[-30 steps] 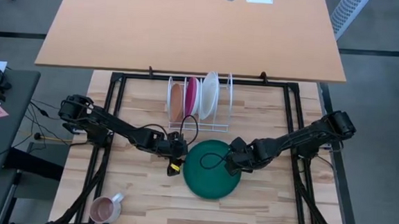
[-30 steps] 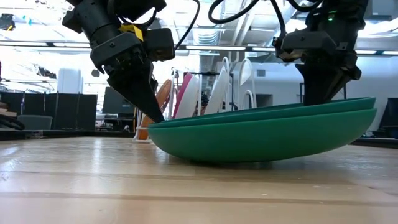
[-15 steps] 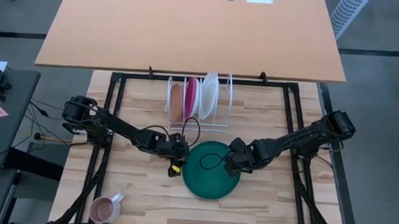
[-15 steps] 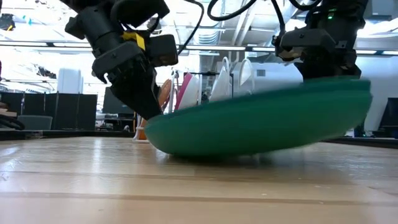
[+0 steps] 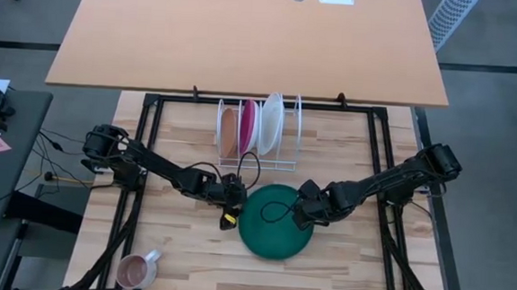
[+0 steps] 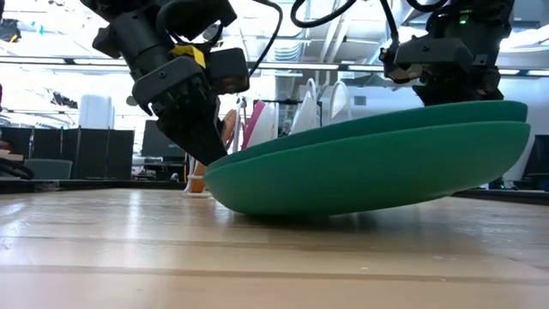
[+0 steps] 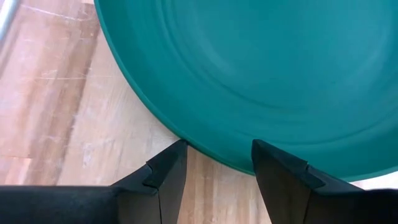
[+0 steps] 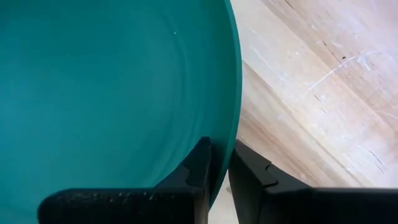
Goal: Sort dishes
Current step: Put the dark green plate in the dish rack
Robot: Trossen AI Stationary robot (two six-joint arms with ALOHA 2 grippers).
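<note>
One round dark green plate left to rack, tilted on wood table. Right gripper clamped on its rim, lifting that side; left gripper fingers apart, at opposite rim. Beyond: orange-brown plate, magenta plate, white plate already upright in white wire rack.

A light wooden table with a black frame. On it, a dark green plate lies near the centre, tilted with one edge raised. A white wire rack stands at twelve o'clock from the plate. A pink mug sits at eight o'clock.
</note>
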